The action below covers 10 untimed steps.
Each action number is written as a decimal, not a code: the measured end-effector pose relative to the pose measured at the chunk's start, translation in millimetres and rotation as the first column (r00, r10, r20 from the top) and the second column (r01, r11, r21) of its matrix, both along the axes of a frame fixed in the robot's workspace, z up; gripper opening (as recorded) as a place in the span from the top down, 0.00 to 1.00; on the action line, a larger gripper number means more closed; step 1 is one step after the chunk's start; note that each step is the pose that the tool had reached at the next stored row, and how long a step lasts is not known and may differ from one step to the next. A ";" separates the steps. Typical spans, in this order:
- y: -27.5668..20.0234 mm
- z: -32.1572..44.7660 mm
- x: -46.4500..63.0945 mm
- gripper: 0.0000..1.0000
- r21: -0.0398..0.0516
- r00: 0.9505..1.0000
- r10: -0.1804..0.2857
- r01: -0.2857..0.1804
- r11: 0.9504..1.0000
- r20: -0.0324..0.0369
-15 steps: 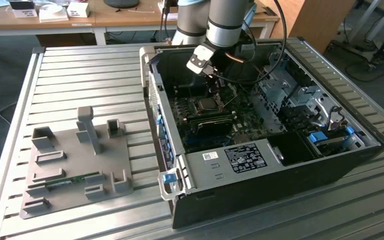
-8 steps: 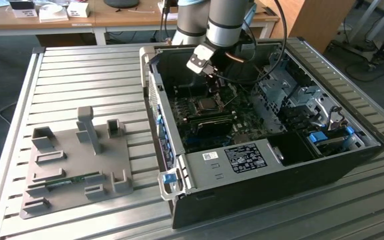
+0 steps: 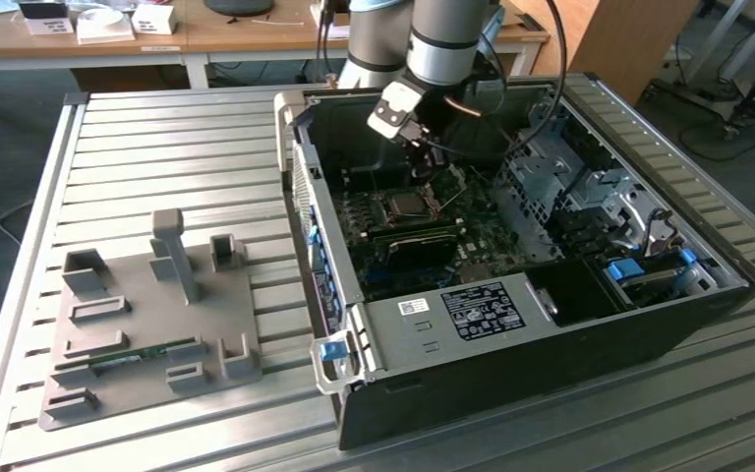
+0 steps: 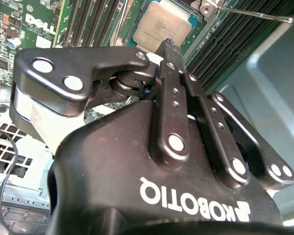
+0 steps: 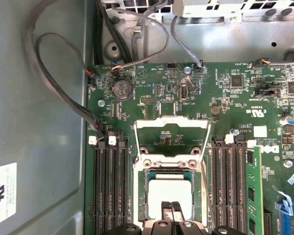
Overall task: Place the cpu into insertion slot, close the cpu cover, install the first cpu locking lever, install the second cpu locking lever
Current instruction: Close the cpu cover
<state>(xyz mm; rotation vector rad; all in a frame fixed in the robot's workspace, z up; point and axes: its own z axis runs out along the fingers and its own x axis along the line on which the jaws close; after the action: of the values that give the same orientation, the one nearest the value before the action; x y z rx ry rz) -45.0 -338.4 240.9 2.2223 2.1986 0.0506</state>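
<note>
We see the gripper [image 5: 171, 211], its 2 fingers pinched together, tips right over the cpu [image 5: 169, 190] lying in the insertion slot [image 5: 145, 196]; cpu cover [image 5: 171, 122] flipped open.

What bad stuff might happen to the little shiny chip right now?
1. The gripper has its fingertips shut right over the cpu; a crooked push might scratch or shift it.
2. The cpu cover stands open, so nothing clamps the chip; a bump could knock it askew.
3. Loose grey cables loop beside the board and might snag the arm.
</note>
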 end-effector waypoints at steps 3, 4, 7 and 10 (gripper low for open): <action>0.0 5.6 0.0 0.89 0.000 1.000 0.000 0.000 1.000 0.000; 0.0 7.7 0.0 0.89 0.000 1.000 0.000 0.000 1.000 0.000; 0.0 14.0 0.0 0.89 0.000 1.000 0.000 0.000 1.000 0.000; 0.0 20.3 0.0 0.89 0.000 1.000 0.000 0.000 1.000 0.000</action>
<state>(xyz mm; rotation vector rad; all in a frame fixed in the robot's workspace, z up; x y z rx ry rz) -45.0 -338.4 261.3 2.2223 2.1986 0.0503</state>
